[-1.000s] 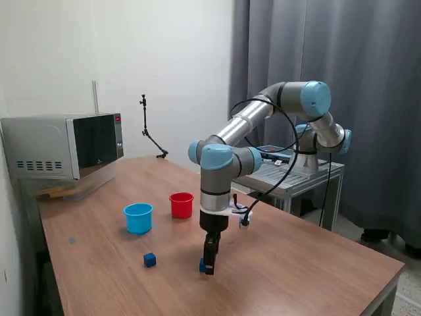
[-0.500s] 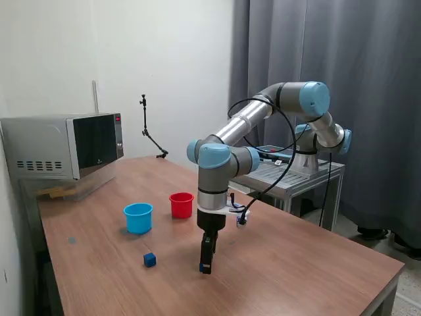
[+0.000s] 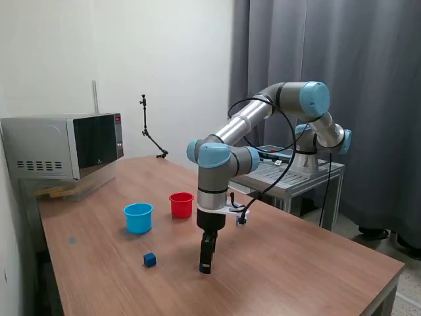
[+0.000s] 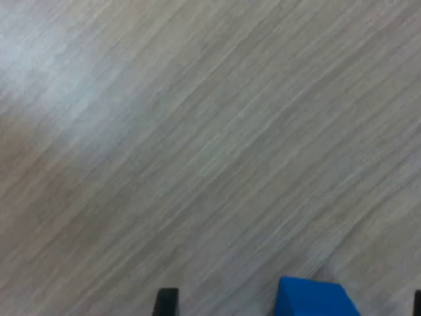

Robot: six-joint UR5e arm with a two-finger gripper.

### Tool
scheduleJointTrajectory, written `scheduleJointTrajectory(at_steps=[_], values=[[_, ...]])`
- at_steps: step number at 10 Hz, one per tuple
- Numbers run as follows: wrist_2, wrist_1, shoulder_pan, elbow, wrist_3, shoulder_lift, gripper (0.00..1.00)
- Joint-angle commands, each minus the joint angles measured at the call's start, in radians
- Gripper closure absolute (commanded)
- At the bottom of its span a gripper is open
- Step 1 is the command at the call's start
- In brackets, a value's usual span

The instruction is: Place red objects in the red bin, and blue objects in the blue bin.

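**Hand at the surface with a blue cube between its fingers**

In the exterior view the hand points straight down and its tips are at the wooden surface. A small blue cube is at the tips. In the wrist view this cube sits between the two dark fingers, but there is a gap on each side. The fingers do not press on it.

A second blue cube lies on the surface, toward the exterior view's left of the hand. Farther back stand the light blue cup and the red cup, near each other but apart. A microwave stands at the far left end.
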Motion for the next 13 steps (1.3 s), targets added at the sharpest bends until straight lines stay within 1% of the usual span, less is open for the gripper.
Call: scheduleJointTrajectory(at_steps=[1, 3, 6, 13], values=[[0.002, 0.0, 0.0, -0.008, 0.001, 0.0, 0.0], [0.006, -0.029, 0.0, -0.013, 0.001, 0.0, 0.0], [0.011, -0.034, 0.0, -0.03, -0.001, 0.015, 0.0], [0.006, -0.033, 0.0, -0.025, -0.006, 0.015, 0.0]])
